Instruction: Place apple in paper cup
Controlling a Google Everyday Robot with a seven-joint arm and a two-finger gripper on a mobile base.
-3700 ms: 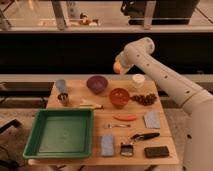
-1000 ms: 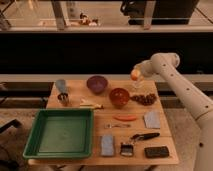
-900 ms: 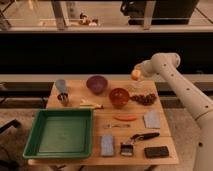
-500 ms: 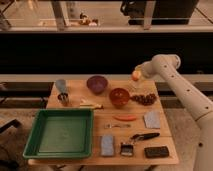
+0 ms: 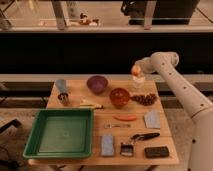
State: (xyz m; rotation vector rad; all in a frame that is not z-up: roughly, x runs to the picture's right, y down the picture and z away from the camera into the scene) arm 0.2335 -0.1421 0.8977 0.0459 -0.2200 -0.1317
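Note:
The apple [image 5: 135,69] is a small orange-yellow fruit at the tip of my gripper [image 5: 136,70], at the back right of the table. The gripper is opening around the apple. The white paper cup [image 5: 138,81] stands on the table directly under the apple, close below it. My white arm [image 5: 170,75] reaches in from the right. I cannot tell whether the apple touches the cup's rim.
On the wooden table [image 5: 100,116]: a red bowl [image 5: 119,97], a purple bowl [image 5: 97,83], dark grapes [image 5: 146,99], a blue-grey cup [image 5: 61,85], a metal cup [image 5: 64,99], a carrot [image 5: 125,118], a green tray [image 5: 62,132], a blue cloth [image 5: 152,120] and small tools along the front.
Since the earliest frame the gripper has carried the apple right, from above the bowls to above the paper cup. Over the last second it has moved a little.

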